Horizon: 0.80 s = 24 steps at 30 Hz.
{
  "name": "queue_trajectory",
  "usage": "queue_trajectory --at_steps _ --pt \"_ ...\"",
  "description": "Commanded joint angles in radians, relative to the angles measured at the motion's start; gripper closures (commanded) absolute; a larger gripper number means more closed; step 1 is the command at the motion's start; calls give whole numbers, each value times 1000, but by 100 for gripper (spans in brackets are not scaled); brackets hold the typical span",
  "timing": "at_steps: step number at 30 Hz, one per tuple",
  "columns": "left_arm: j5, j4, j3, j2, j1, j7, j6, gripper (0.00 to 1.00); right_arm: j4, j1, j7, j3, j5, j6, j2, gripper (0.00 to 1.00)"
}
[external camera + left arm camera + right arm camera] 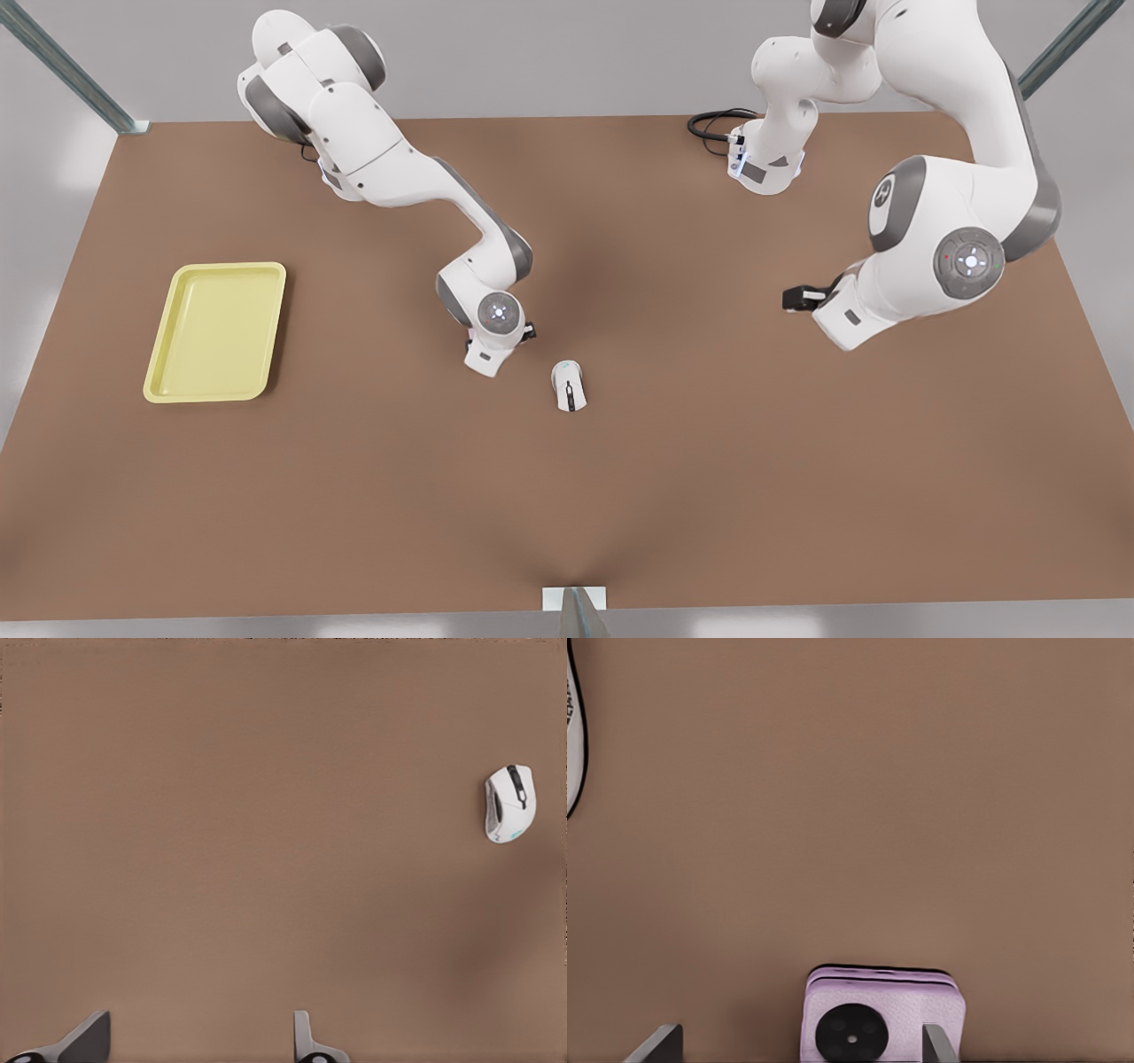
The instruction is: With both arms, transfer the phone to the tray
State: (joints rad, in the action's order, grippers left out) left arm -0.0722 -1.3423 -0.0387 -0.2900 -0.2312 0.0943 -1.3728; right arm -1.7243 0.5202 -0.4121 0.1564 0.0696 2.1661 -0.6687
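The pale pink phone [881, 1014] lies flat on the brown table, one dark round circle showing on its face. My right gripper [797, 1045] is open low over it, one fingertip [939, 1043] in front of the phone's edge and the other well off to the side. In the front view that arm's wrist [494, 341] sits near the table's middle and hides the phone. The yellow tray [221, 328] lies far off at the front view's left. My left gripper [795, 299] hangs open above bare table at the front view's right, its fingers [306, 1041] holding nothing.
A white computer mouse [568, 385] with a dark stripe lies just beside the right arm's wrist; it appears as the mouse [509, 803] and as a mouse edge [574, 735] in the wrist views. A black cable [713, 124] coils at the table's back edge.
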Motion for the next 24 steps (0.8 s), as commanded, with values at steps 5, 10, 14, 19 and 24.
queue_trajectory --at_steps 5,10,14,19,24 --pt "-21 22 -3 19 0 -10 21 0 -44 -19 -413 0 -5 8 24 0" --pt "-15 15 -3 6 0 -10 20 0 -67 -17 -401 0 -5 64 5 0" --pt "-15 15 -6 6 0 -10 20 0 -70 -19 -340 -1 -2 72 5 0" --pt "-15 11 -7 3 0 -7 58 0 -83 -23 -269 -1 -2 66 15 0" --pt "-15 12 -6 -1 0 -7 58 0 -109 -36 -166 -1 -2 72 26 0"
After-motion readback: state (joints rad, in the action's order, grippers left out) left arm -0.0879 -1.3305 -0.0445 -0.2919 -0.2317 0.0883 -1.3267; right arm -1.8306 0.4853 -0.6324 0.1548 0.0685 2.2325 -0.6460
